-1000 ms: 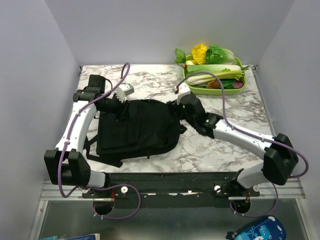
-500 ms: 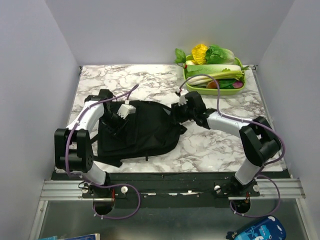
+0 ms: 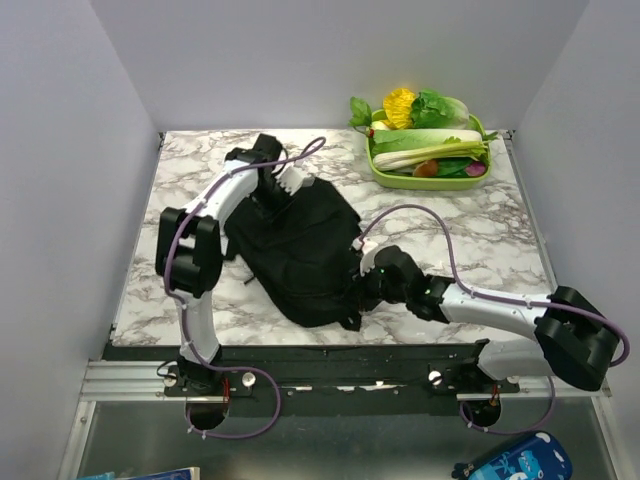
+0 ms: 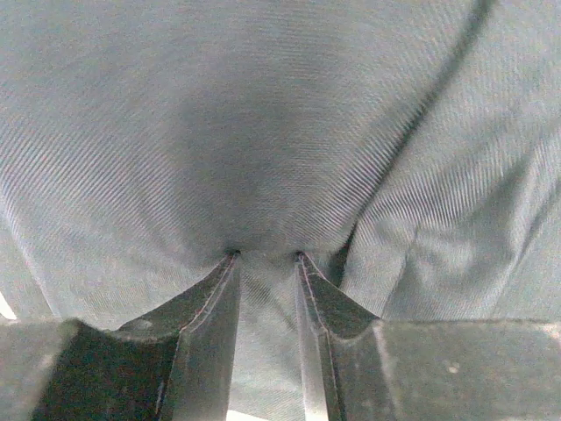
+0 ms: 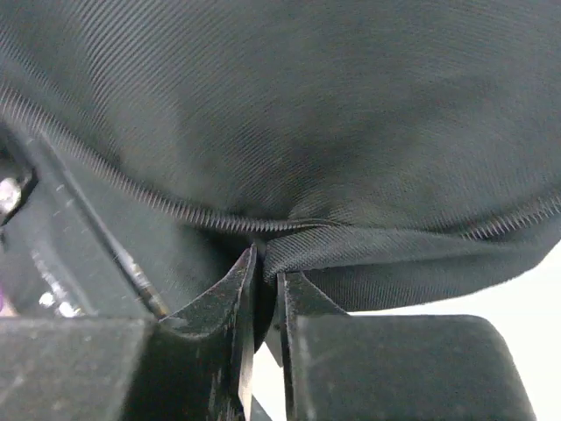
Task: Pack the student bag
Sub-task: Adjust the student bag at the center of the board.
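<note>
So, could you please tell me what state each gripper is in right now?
Left gripper: partly open, holding nothing, over the student bag.
Right gripper: closed on the student bag's fabric edge.

black student bag (image 3: 305,250), flat, zipped, mid-table

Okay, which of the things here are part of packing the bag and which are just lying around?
For the job: student bag, its fabric pinched by the right gripper.
Lying about: green tray, vegetables in it, blue patterned item at bottom right.
</note>
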Robot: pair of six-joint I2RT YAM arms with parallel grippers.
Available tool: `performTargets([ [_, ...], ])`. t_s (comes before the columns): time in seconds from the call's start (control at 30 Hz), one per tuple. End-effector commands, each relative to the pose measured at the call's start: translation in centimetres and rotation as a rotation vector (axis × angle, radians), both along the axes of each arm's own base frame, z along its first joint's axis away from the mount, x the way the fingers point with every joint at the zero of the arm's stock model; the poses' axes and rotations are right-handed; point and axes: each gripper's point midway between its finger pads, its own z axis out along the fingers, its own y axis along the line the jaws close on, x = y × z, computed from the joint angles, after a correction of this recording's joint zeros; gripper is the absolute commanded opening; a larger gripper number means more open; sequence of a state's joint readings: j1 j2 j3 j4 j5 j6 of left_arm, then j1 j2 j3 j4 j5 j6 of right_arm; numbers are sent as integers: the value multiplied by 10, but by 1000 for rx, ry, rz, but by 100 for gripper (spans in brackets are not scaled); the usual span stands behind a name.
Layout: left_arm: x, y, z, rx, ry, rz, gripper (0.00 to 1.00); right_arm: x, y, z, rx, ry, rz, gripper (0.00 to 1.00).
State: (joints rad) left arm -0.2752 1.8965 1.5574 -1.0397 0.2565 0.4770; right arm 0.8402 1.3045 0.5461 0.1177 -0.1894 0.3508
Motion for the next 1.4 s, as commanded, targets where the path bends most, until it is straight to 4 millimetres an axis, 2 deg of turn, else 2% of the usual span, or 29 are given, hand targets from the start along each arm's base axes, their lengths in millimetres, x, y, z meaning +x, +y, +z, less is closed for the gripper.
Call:
performTargets([
  [0.0, 84, -65, 27, -106, -208, -33, 39, -32, 28, 28, 64, -34, 130, 35],
  [0.07, 95, -71, 41, -130, -234, -32, 38, -32, 30, 48, 86, -63, 137, 49],
  [0.1, 102, -74, 56, -141, -267, -35, 38, -30, 28, 57, 99, -85, 127, 57],
  [0.17, 101, -76, 67, -157, -278, -55, 38, -16, 16, 81, 102, -168, 47, 64],
  [0.2, 92, -75, 76, -163, -269, -63, 38, -9, 9, 86, 81, -206, 21, 70],
  [0.27, 78, -75, 84, -187, -258, -95, 38, 12, -9, 100, 36, -264, -90, 75],
  [0.3, 63, -72, 91, -197, -256, -107, 38, 24, -20, 107, 30, -289, -143, 78],
  [0.37, 44, -75, 100, -243, -248, -141, 38, 43, -37, 116, 14, -330, -230, 79],
  [0.4, 28, -74, 104, -262, -234, -149, 39, 62, -56, 113, -10, -332, -318, 80],
  [0.47, 5, -85, 110, -322, -197, -202, 39, 81, -71, 108, -14, -298, -380, 80],
  [0.5, -10, -86, 109, -321, -170, -229, 39, 97, -87, 104, -27, -289, -444, 80],
  [0.57, -30, -101, 106, -335, -147, -288, 39, 113, -95, 93, -56, -265, -478, 80],
  [0.67, -42, -116, 92, -333, -135, -313, 39, 131, -104, 80, -82, -217, -542, 80],
  [0.77, -35, -134, 78, -319, -150, -301, 40, 130, -93, 70, -44, -186, -502, 76],
  [0.9, 1, -153, 74, -329, -209, -273, 40, 137, -88, 60, -26, -182, -513, 75],
  [1.0, 8, -164, 67, -344, -177, -280, 40, 142, -77, 66, 30, -214, -475, 75],
  [1.1, 8, -163, 48, -314, -152, -292, 40, 149, -71, 66, 27, -219, -455, 72],
  [1.13, 9, -161, 43, -301, -149, -290, 39, 151, -70, 57, 1, -209, -444, 70],
  [1.17, 11, -156, 36, -269, -155, -286, 39, 153, -68, 56, -3, -213, -432, 68],
  [1.2, 10, -152, 26, -247, -144, -285, 39, 155, -65, 57, -5, -216, -420, 63],
  [1.3, 10, -140, 8, -186, -146, -268, 38, 155, -63, 46, -23, -193, -403, 54],
  [1.37, 11, -135, 2, -162, -146, -253, 38, 154, -65, 44, -28, -197, -408, 49],
])
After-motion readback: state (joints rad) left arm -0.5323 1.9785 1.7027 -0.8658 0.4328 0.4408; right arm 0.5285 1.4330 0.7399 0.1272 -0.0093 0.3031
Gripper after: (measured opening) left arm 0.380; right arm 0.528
